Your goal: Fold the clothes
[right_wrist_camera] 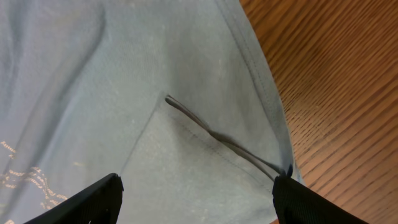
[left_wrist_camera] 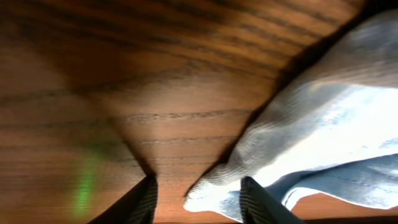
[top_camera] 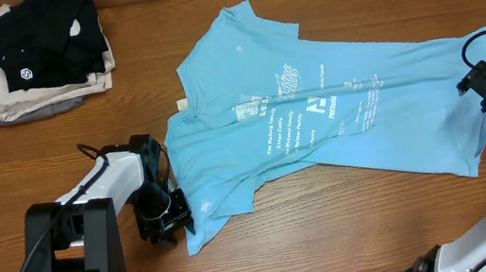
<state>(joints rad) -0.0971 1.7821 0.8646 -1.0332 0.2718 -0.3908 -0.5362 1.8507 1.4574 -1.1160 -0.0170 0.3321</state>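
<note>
- The light sky-blue short-sleeved T-shirt of thin fabric (top_camera: 333, 95) lies spread on the brown wood-grain table (top_camera: 335, 247), neck toward my left side, hem toward my right, white lettering facing up.
- My left gripper (left_wrist_camera: 199, 202) sits low at the table, at the tip of the sleeve nearest the front edge.
- Its two fingers (left_wrist_camera: 144, 200) stand apart. The ribbed sleeve edge (left_wrist_camera: 214, 180) lies between them, close against one finger, with bare wood showing beside the other, so the cloth is not pinched.
- My right gripper (right_wrist_camera: 196, 199) hovers over the hem end of the shirt, its fingers spread wide and holding nothing.
- Under it a folded-over crease (right_wrist_camera: 211, 134) runs toward the hem edge, beside bare wood.
- At the far left corner rests a pile of folded garments (top_camera: 4, 93), beige and grey, with a black garment bearing a small white logo (top_camera: 48, 39) on top, well apart from the shirt.
</note>
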